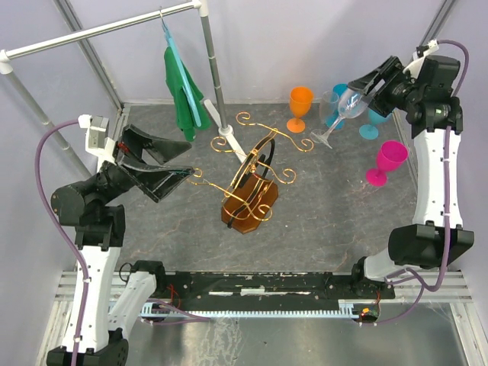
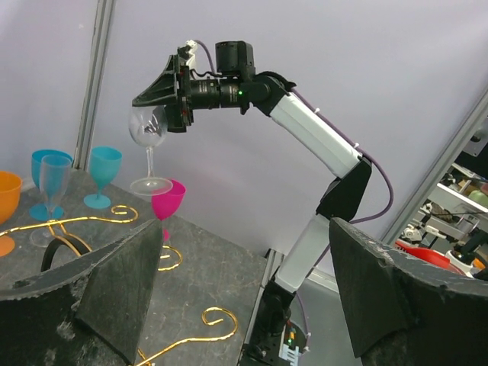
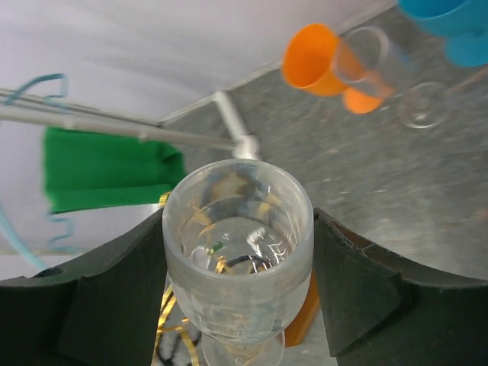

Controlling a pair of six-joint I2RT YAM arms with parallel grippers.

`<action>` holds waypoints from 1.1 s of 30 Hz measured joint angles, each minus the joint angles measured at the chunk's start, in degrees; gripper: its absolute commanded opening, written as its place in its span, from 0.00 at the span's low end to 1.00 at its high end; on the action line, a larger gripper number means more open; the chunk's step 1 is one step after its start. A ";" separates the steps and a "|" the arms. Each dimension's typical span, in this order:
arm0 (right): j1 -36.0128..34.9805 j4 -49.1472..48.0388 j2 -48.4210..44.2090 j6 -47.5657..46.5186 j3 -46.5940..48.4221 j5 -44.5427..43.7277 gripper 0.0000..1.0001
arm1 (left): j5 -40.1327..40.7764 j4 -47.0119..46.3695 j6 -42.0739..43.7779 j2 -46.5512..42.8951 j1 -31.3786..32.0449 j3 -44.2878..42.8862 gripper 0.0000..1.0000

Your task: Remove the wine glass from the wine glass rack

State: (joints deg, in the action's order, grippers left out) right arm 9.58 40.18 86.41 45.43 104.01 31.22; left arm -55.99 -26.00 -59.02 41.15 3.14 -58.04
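**Clear wine glass held in the air, away from the rack**

Glass bowl sits between the two black fingers of the right claw, which is clenched on it. The right wrist view looks down into the open rim, with a finger pressed against each side. The stem and round foot hang free below the claw, off the grey table, at the far right of the scene. Close by on the table stand an orange cup, blue cups, a second clear glass and, a little nearer, a pink cup. The rack, gold curled wire with a black loop and an amber-brown base, stands in the middle of the table, well apart from the held glass. The left claw hovers just left of the rack, released, its fingers spread wide, with the tips near one gold scroll. At the far left a green cloth hangs from a grey rail.
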 measured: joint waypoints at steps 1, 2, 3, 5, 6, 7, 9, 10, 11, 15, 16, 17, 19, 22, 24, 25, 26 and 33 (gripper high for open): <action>-0.09 0.22 0.00 -2.27 -0.50 -1.92 0.66 | 0.07 0.44 0.20 0.04 0.00 0.00 0.95; -0.09 -0.07 -0.15 -4.13 -1.27 -3.54 0.66 | 0.11 0.66 0.31 0.04 0.00 0.00 0.95; -0.17 -1.14 -0.55 -6.43 -2.99 -5.64 0.66 | 0.13 0.90 0.55 0.04 0.00 0.00 0.95; -0.20 -3.43 -1.62 -9.70 -7.04 -9.01 0.66 | 0.22 1.33 1.09 0.09 0.02 0.00 0.95; -0.20 -4.81 -2.25 -11.28 -9.53 -10.86 0.66 | 0.26 1.60 1.46 0.17 0.07 0.00 0.95; -0.20 -6.38 -2.91 -12.72 -12.02 -12.59 0.67 | 0.28 1.73 1.51 0.28 0.15 0.00 0.95; -0.20 -9.84 -3.98 -14.99 -16.63 -15.61 0.66 | 0.31 1.90 1.53 0.81 0.26 0.00 0.95; -0.20 -11.58 -4.46 -16.06 -18.86 -17.16 0.66 | 0.35 1.92 1.55 1.20 0.28 0.00 0.95; -0.20 -13.49 -4.87 -17.03 -20.92 -18.49 0.66 | 0.37 1.92 1.55 1.62 0.28 0.00 0.95; -1.22 -21.40 -5.97 -20.39 -27.32 -22.97 0.66 | 0.42 1.95 1.55 3.15 0.28 0.00 0.95; -2.08 -24.28 -6.43 -21.57 -29.33 -24.59 0.66 | 0.42 1.97 1.55 3.43 0.28 0.00 0.95; -3.30 -27.06 -6.93 -22.86 -31.54 -26.16 0.67 | 0.42 1.97 1.55 3.63 0.28 0.02 0.95; -6.62 -33.55 -8.20 -25.77 -36.74 -29.29 0.67 | 0.44 1.99 1.55 4.00 0.28 0.07 0.95; -11.43 -42.23 -9.53 -29.77 -44.02 -33.29 0.66 | 0.46 2.05 1.55 4.13 0.28 0.33 0.95; -14.47 -49.81 -9.73 -32.35 -49.66 -35.52 0.66 | 0.46 2.21 1.55 4.13 0.28 0.37 0.95; -15.17 -52.02 -9.66 -33.16 -51.45 -36.17 0.66 | 0.46 2.23 1.55 4.09 0.28 0.37 0.95; -15.63 -54.84 -9.55 -34.12 -53.51 -37.13 0.66 | 0.46 2.29 1.57 4.07 0.28 0.37 0.95; -15.74 -72.81 -5.77 -38.21 -60.78 -41.62 0.65 | 0.59 2.84 1.70 3.89 0.28 0.39 0.95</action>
State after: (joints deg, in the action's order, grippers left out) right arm -6.15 -32.62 80.64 7.22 43.22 -10.39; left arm -55.40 -23.16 -57.32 45.04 3.42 -57.65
